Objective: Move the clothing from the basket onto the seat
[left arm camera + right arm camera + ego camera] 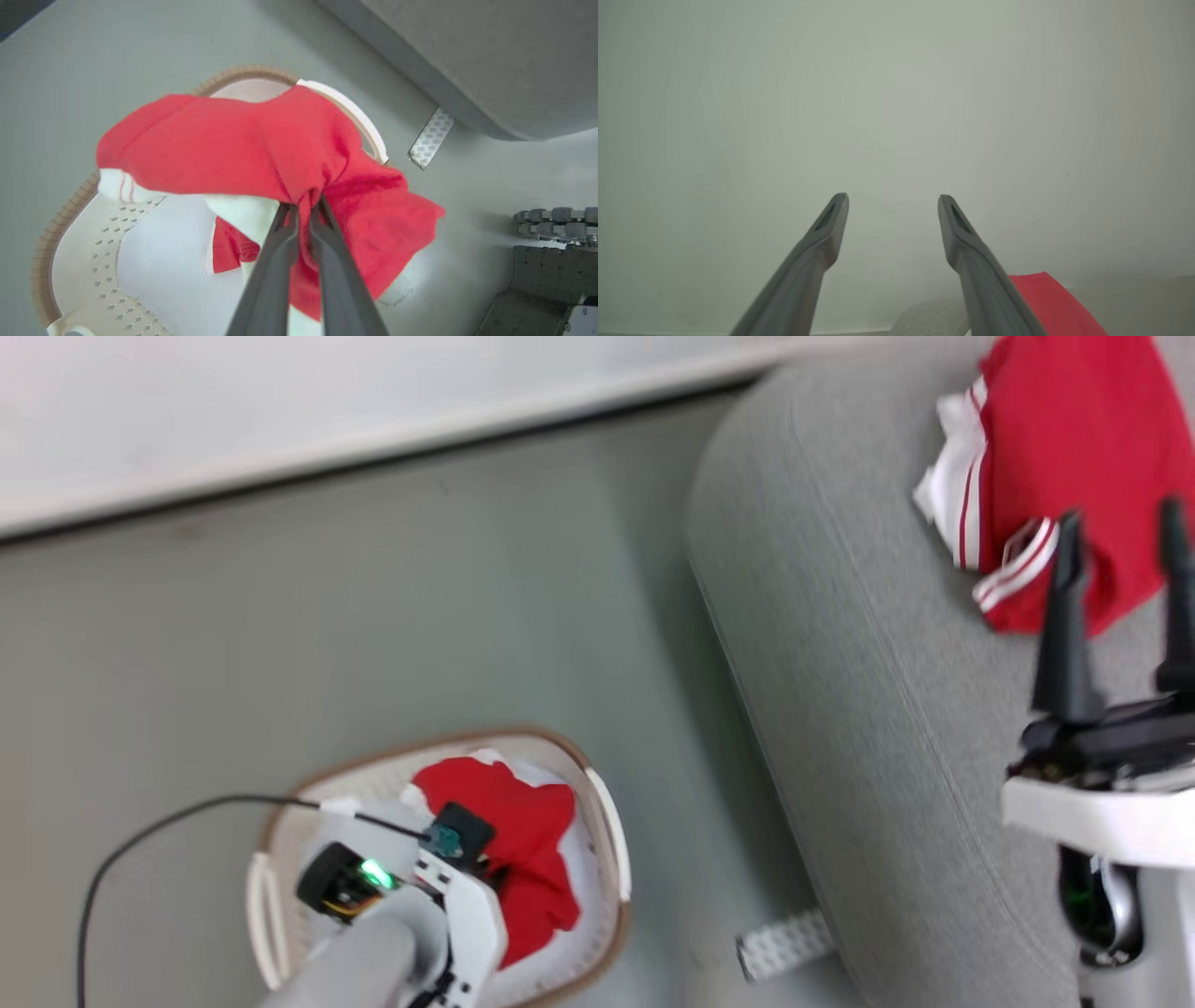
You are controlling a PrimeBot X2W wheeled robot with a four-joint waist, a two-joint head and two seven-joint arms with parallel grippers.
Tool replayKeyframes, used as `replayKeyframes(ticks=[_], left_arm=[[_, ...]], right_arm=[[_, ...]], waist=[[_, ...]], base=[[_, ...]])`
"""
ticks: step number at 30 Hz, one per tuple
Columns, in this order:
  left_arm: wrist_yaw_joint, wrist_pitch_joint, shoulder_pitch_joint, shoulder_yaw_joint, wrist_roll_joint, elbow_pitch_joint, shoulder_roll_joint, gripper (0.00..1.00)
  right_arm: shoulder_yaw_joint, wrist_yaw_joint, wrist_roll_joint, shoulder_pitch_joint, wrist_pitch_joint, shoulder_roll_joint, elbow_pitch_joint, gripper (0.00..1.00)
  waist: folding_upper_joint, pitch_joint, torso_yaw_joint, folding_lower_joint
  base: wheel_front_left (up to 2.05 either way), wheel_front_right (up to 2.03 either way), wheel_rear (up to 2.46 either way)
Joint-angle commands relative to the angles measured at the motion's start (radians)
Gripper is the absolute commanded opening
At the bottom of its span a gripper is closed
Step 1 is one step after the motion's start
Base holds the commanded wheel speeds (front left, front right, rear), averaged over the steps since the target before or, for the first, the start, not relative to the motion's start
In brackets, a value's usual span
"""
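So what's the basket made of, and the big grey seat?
The basket looks like hard cream plastic: smooth walls with punched holes, plus a brown woven-looking rim band. The seat seems to be woven fabric, matt speckled grey, with a stitched seam.

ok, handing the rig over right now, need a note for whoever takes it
Left gripper: shut on the held garment, red, bunched over the basket, not yet carried across.
Right gripper: open, empty, above the seat.
Done: a second garment lies on the seat.
Left: carry the held garment to the seat and release it. A white sheet lies in the basket; can't tell if more red clothing is under it.
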Motion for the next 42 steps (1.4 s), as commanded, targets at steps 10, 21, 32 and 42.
replayKeyframes(ticks=[10, 21, 32, 42], left_arm=[[0.002, -0.157, 0.060, 0.036, -0.130, -0.095, -0.046, 0.00], [0.009, -0.173, 0.009, 0.113, -0.149, -0.321, -0.003, 0.00], [0.070, -0.166, -0.002, 0.189, -0.135, -0.589, 0.086, 0.00], [0.144, -0.095, 0.037, 0.199, -0.134, -0.826, 0.166, 0.00]], right_arm=[[0.069, -0.002, 0.014, 0.112, 0.000, -0.050, 0.073, 1.00], [0.125, -0.002, 0.021, 0.200, 0.000, -0.042, 0.118, 1.00], [0.201, -0.002, 0.013, 0.231, 0.000, -0.043, 0.149, 1.00], [0.273, -0.002, 0.017, 0.238, 0.000, -0.047, 0.203, 1.00]], waist=[[0.0000, -0.263, 0.163, 0.0001], [0.0000, -0.343, 0.248, 0.0001], [0.0000, -0.368, 0.272, 0.0001], [0.0000, -0.374, 0.280, 0.0001]], base=[[0.00, 0.00, 0.00], [0.00, 0.00, 0.00], [0.00, 0.00, 0.00], [0.00, 0.00, 0.00]])
